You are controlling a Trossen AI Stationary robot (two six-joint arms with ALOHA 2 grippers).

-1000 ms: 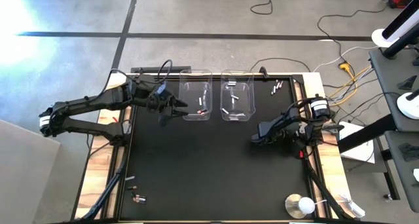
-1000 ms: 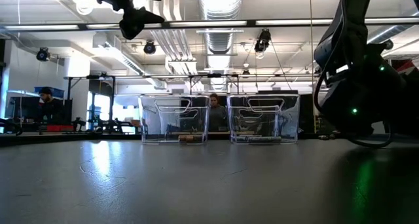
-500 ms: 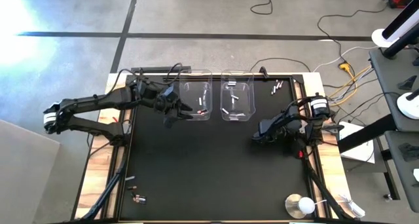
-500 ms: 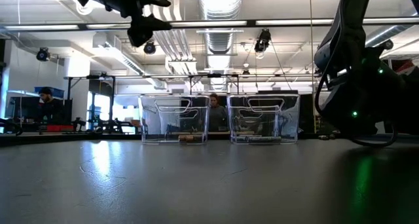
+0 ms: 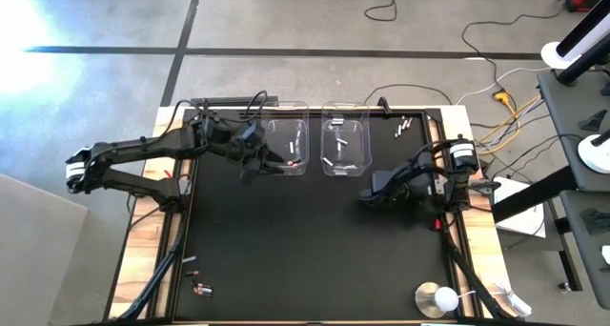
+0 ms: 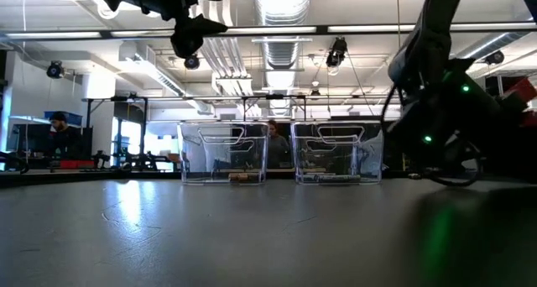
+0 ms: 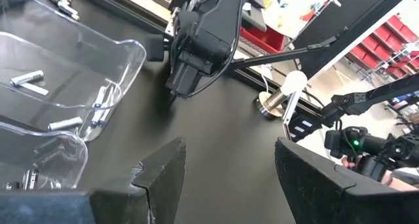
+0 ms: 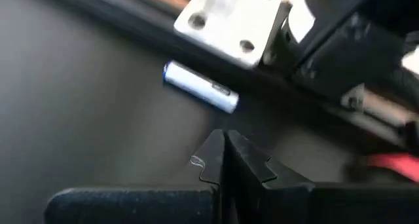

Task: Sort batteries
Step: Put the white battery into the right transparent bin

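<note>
Two clear bins stand at the table's far side. The left bin (image 5: 270,128) holds mostly silver-white batteries (image 5: 292,160); the right bin (image 5: 365,135) holds silver-white batteries (image 5: 338,147). More loose batteries lie at the far right corner (image 5: 403,128) and near the left near corner (image 5: 197,288). My left gripper (image 5: 265,161) hangs open and empty, high above the table beside the left bin (image 7: 229,152). My right gripper (image 5: 364,198) is low over the mat right of centre, shut and empty (image 8: 222,140). A silver-blue battery (image 8: 200,86) lies on the mat just beyond its fingertips.
A white bulb on a round metal base (image 5: 434,297) stands at the near right corner and also shows past the left fingers (image 7: 272,103). The mat between the bins and the near edge is bare. Cables run along the table's right rail. People show far off in the room (image 6: 274,144).
My left gripper has moved toward the table's right, closing on the left bin, still high and open. My right arm has shifted a little toward the table's left, staying low over the mat.
</note>
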